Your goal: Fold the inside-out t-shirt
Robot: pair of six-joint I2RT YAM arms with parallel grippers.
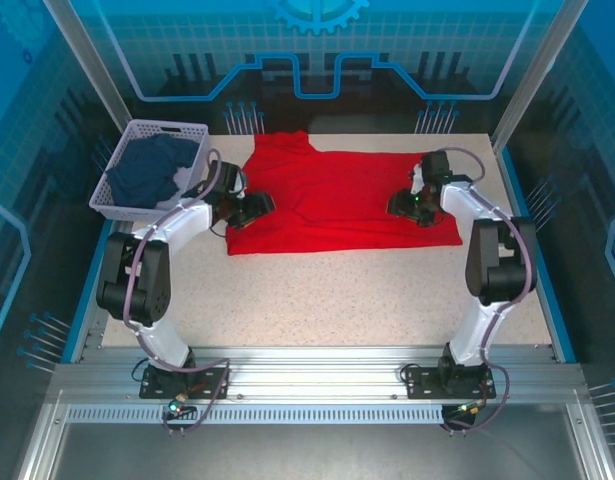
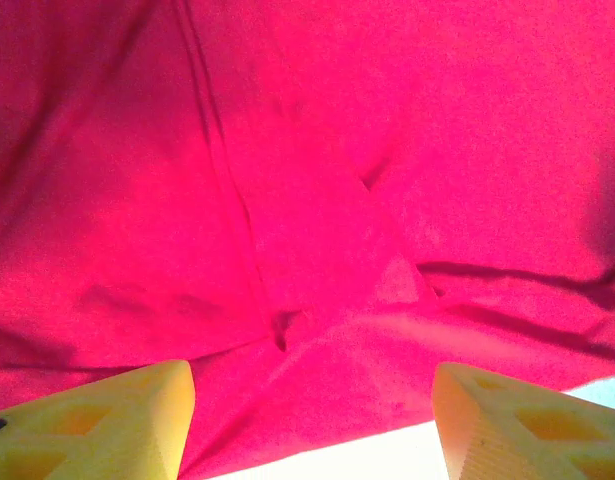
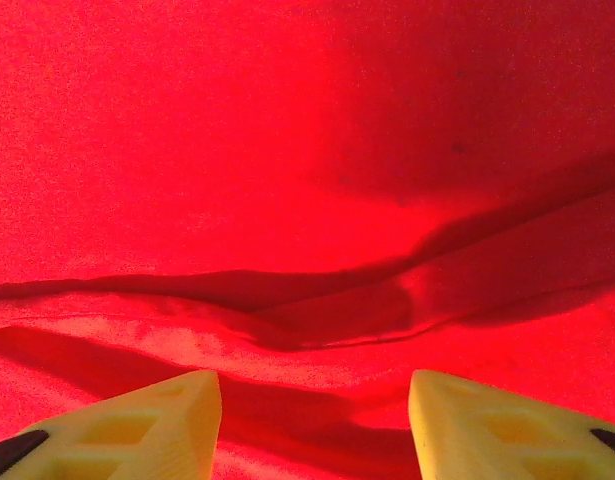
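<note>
Left end effector (image 1: 259,206) gapes near basket (image 1: 167,128) holding navy garment (image 1: 147,166).

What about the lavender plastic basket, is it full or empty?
Not empty: the lavender plastic basket at the far left of the speckled table holds a crumpled dark navy garment.

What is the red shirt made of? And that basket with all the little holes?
The red t-shirt looks like soft, matte knit cloth, maybe cotton or a blend: it lies limp with folds, creases and a stitched seam. The basket looks like pale, smooth, stiff plastic: its walls are an even moulded grid that keeps its shape.
</note>
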